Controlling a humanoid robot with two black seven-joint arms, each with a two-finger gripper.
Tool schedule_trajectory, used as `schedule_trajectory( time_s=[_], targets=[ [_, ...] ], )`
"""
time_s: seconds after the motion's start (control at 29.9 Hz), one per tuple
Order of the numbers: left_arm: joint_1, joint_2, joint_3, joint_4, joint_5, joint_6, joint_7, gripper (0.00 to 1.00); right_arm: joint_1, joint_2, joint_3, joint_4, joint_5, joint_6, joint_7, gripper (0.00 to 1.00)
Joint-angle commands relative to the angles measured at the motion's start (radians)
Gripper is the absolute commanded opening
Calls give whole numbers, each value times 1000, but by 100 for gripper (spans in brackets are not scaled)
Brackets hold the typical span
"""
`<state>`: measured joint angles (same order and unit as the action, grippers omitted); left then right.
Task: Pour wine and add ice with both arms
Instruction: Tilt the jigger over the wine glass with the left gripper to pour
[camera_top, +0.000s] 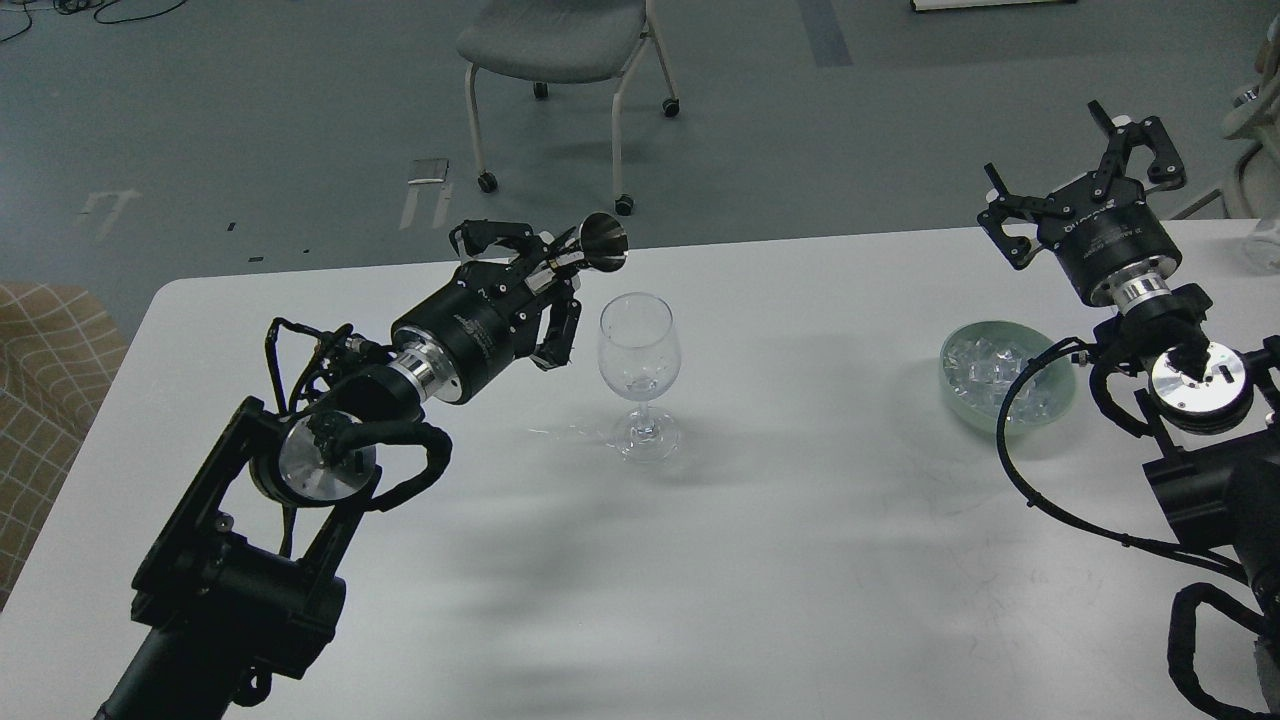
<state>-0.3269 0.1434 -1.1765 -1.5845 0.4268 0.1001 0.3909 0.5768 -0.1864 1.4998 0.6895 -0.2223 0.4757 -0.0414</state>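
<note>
1. wine (636, 381): just a few glinty drops low in the stemmed glass (639, 372), mid table (780, 560)
2. ice (985, 372) cubes piled in the green bowl (1056, 395) off to the right
3. left gripper (549, 268) clamped on a small dark metal cup (603, 244), tipped sideways just above the glass rim
4. right gripper (1085, 170) empty, fingers spread apart, up behind the bowl

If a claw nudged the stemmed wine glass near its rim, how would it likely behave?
The wine glass would probably tip rather than slide: its wide bowl sits high on a thin stem over a small foot. It looks nearly empty, so likely light and easily shoved. Being thin clear glass on a hard table, it is likely fragile and smooth, and may slip in a loose grasp.
</note>
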Motion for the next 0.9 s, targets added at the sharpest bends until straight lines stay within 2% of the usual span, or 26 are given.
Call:
schedule_trajectory(
  time_s=[0.0,0.1,0.27,0.67,0.87],
  targets=[
    [0,-1,0,0,39,-19,3,0,0,-1,-1,-1,1,1,0,100],
    [0,2,1,0,50,-48,5,0,0,-1,-1,-1,1,1,-1,100],
    [-20,4,58,-8,115,-51,20,0,-2,-1,-3,-1,1,3,-3,100],
    [-35,5,61,18,144,-57,23,0,-2,1,-1,15,3,4,-3,100],
    [-49,57,63,35,148,-76,22,0,-5,-1,-1,13,3,4,-3,100]
  ],
)
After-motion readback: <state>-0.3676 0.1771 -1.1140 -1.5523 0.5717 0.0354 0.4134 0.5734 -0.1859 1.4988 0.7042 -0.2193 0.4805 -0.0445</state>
